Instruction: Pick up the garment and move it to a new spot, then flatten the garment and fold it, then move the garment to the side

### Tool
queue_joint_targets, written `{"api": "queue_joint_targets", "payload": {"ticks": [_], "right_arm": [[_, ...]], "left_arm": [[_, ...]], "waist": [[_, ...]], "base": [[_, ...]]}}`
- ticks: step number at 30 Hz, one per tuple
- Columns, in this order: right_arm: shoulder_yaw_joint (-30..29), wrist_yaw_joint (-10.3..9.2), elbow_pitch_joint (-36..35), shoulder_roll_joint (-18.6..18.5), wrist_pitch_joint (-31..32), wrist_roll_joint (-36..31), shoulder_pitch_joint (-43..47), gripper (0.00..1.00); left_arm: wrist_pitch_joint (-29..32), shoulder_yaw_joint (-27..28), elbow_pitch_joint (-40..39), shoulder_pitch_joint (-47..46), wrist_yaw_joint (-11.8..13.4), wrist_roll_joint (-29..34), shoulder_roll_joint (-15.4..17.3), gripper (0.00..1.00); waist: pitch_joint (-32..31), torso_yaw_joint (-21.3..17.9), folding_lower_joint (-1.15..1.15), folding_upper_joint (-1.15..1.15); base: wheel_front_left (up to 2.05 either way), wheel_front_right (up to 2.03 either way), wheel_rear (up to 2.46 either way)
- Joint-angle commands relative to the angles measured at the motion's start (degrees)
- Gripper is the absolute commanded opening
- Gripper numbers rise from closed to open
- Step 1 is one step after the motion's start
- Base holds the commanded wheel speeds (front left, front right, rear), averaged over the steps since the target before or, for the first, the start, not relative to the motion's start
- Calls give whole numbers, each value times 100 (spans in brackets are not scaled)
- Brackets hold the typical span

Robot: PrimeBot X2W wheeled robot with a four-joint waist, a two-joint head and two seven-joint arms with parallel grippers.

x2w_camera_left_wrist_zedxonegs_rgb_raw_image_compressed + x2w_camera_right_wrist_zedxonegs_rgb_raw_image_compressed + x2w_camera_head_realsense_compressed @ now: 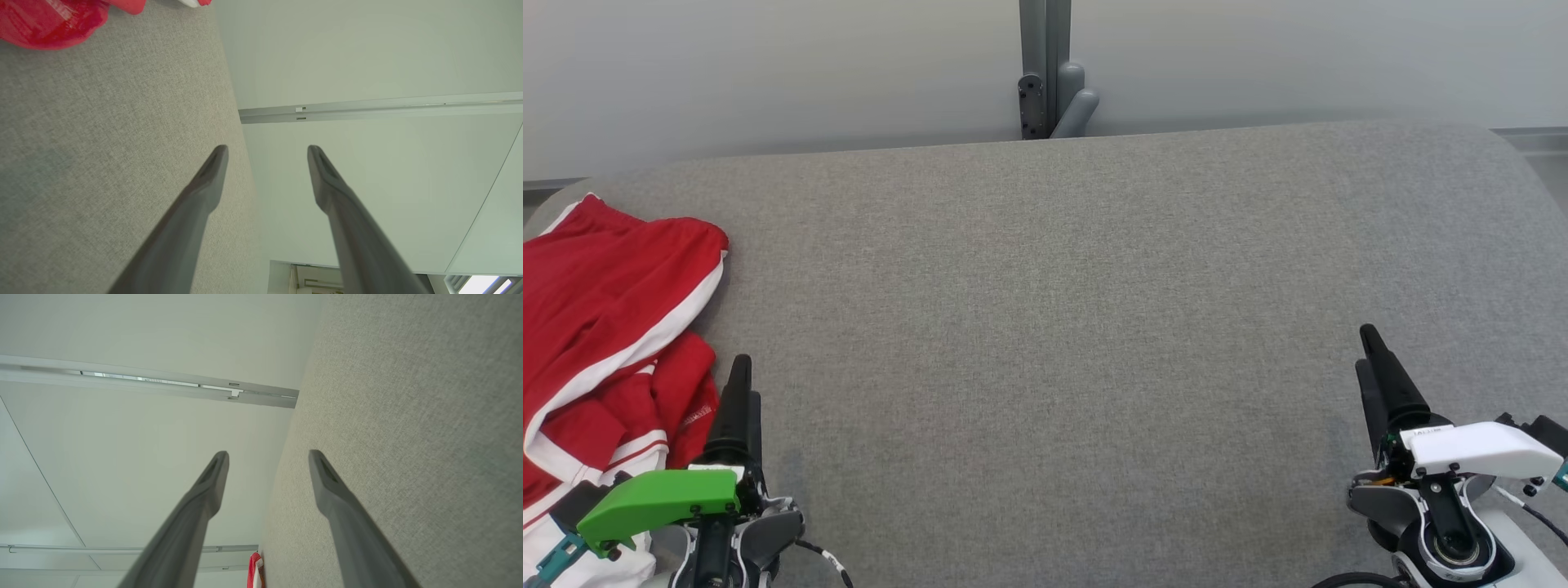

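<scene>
A crumpled red garment (600, 327) with white stripes lies at the left end of the grey padded table (1062, 327). My left gripper (740, 367) stands at the lower left, just right of the garment's near part, its fingers apart with nothing between them. A corner of the red garment (49, 20) shows at the top left of the left wrist view, beyond the open left gripper (267, 152). My right gripper (1368, 343) stands at the lower right, far from the garment. In the right wrist view the right gripper (268, 456) is open, and a sliver of the garment (254, 571) shows far off.
The grey fabric surface stretches wide between the two grippers. A grey post with a bracket (1049, 69) rises behind the table's far edge, against a pale wall. The table's corners are rounded.
</scene>
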Motion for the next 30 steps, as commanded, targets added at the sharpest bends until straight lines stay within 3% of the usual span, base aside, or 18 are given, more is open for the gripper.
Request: {"api": "queue_joint_targets", "payload": {"ticks": [1, 13, 23, 30], "right_arm": [[-118, 1, -146, -6, -22, -374, -47, 100], [-277, 2, -285, 180, -43, -2696, 160, 100], [-634, 2, -292, 396, -57, -4165, 326, 100], [-818, 2, -304, 512, -65, -4844, 411, 100]], "left_arm": [[-59, -26, -92, -44, -47, 248, 55, 100], [-362, -130, -55, 119, 87, 1892, 30, 100], [-609, -172, -51, 333, 175, 3269, 46, 100], [-732, -230, -108, 408, 129, 3869, 74, 100]], "waist": [[1, 2, 0, -3], [-18, 19, 0, -3], [-54, 21, 0, -3], [-64, 26, 0, -3]], "base": [[0, 0, 0], [0, 0, 0], [0, 0, 0], [0, 0, 0]]}}
